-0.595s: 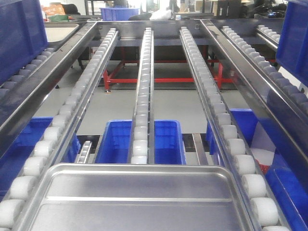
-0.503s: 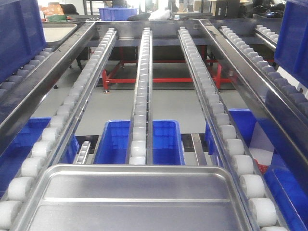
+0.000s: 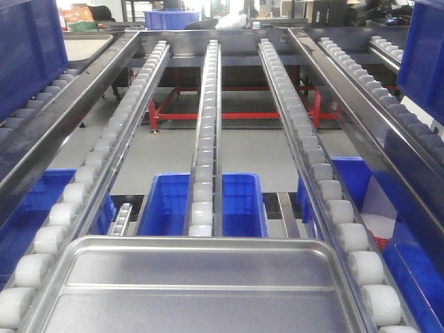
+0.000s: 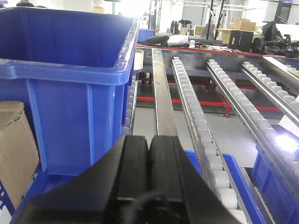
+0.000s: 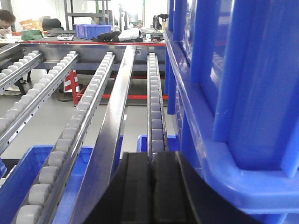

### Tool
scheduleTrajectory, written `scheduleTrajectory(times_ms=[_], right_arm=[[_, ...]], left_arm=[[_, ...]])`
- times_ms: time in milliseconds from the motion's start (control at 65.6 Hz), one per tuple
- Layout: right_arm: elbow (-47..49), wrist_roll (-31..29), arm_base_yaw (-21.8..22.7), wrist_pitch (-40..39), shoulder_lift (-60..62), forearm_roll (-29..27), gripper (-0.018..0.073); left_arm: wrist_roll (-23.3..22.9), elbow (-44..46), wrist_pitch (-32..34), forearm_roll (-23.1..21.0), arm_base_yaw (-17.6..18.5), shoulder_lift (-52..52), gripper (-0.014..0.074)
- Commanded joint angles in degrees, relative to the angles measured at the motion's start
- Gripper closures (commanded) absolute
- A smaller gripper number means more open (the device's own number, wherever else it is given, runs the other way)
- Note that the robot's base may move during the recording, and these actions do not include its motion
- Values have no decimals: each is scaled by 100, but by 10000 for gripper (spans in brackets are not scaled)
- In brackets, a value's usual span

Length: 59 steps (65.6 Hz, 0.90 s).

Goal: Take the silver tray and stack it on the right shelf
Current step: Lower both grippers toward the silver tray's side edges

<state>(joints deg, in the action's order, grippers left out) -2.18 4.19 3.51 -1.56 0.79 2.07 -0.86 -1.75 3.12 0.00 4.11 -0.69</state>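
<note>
The silver tray (image 3: 194, 267) lies flat at the near end of the roller shelf (image 3: 205, 132), resting across its lanes of white rollers; a raised ridge crosses its floor and its near part is cut off by the frame. No gripper shows in the front view. In the left wrist view my left gripper (image 4: 148, 141) is shut and empty, next to a big blue bin. In the right wrist view my right gripper (image 5: 152, 157) is shut and empty, beside a blue crate. The tray shows in neither wrist view.
Blue bins (image 3: 239, 205) sit on the level below the rollers. A large blue bin (image 4: 70, 70) and a cardboard box (image 4: 14, 144) stand at the left. A blue crate (image 5: 243, 93) stands at the right. Steel rails (image 5: 112, 126) divide the lanes. A red frame (image 3: 229, 114) stands beyond.
The front view shifts slightly down and back up. The tray keeps its place on the rollers.
</note>
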Motion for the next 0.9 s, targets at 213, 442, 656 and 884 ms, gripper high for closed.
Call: scheduleTrajectory(times_ms=[213, 442, 656, 884], right_arm=[[50, -30, 17, -683, 88, -20, 510], [271, -27, -82, -822, 67, -15, 510], [1739, -32, -750, 1223, -752, 53, 510], [2737, -32, -1496, 2959, -2408, -395, 510]], left_arm=[[-33, -147, 490, 0, 30, -61, 687], [-33, 175, 78, 400, 54, -22, 687], [-33, 1458, -1032, 892, 439, 763, 687], [-33, 2588, -2641, 480, 1287, 2260, 687]])
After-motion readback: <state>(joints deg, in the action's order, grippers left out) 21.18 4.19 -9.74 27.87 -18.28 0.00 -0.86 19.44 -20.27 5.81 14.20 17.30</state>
